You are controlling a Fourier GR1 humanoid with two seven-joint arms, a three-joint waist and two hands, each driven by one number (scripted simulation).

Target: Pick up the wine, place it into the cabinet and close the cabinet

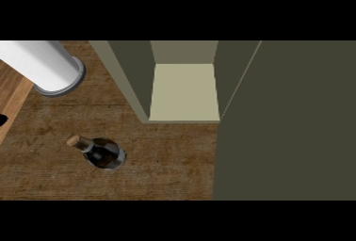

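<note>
A sliver of something black is showing at the far left edge, over the paler wood strip — too little of it to tell what it is, so the state of the hands cannot be told from this view.

Just right of that, a white cylinder with a grey rim at its lower end is lying across the upper left corner, over the seam between the pale strip and the darker counter.

Further right and lower, the wine is standing upright on the counter, seen from above: its cork top is pointing toward the upper left, and the dark body with a grey ring at the shoulder is sitting below it. Nothing is touching the bottle; it is standing apart from the cabinet, in front of and to the left of the opening.

The cabinet is standing open — its olive left wall is slanting down to the front lip, and the pale shelf inside is lying bare and lit. The wine is outside it.

At the right, the open door is filling the view as a broad dark olive panel, running from the top down to the lower edge and hiding the counter behind it.
</note>
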